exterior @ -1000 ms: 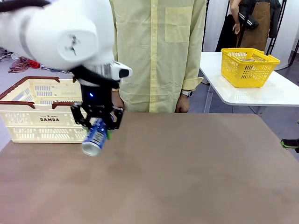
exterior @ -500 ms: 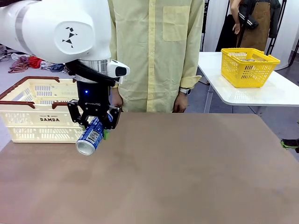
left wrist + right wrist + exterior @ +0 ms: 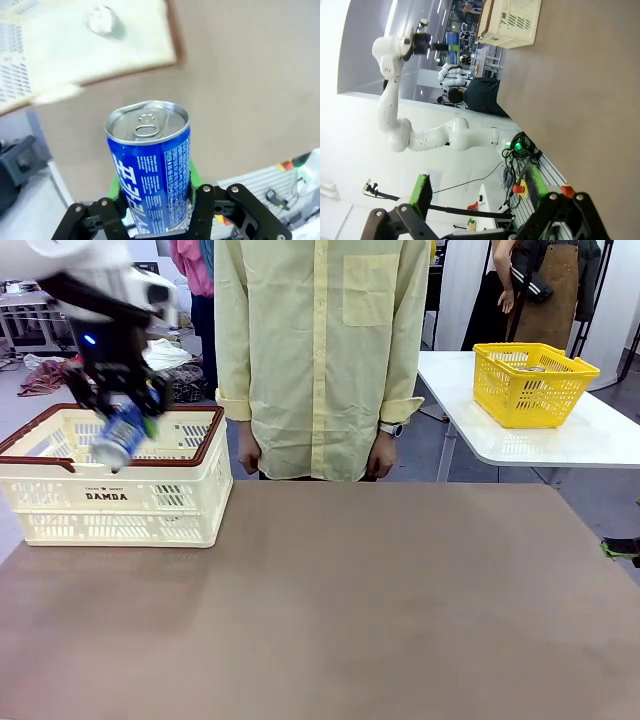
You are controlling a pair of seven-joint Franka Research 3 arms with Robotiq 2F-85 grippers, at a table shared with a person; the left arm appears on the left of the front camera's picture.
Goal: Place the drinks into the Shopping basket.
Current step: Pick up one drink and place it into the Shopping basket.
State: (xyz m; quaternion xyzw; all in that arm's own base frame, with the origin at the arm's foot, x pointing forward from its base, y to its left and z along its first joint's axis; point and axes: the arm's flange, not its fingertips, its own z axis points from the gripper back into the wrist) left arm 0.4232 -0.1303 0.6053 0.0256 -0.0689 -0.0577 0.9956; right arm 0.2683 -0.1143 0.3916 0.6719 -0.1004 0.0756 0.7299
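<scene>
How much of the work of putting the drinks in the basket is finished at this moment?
Possibly done: a blurred silvery round top lies inside the Shopping basket; it may be the other can, but I cannot tell. In hand: the left gripper is shut on the blue can, held tilted above the basket. Left: lower it and let go inside.

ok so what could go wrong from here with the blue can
1. The left arm's fingers hold the blue can tilted above the Shopping basket; dropped from there it may bounce or dent.
2. In the left wrist view a silver-topped thing lies in the basket; the can could land on it.
</scene>
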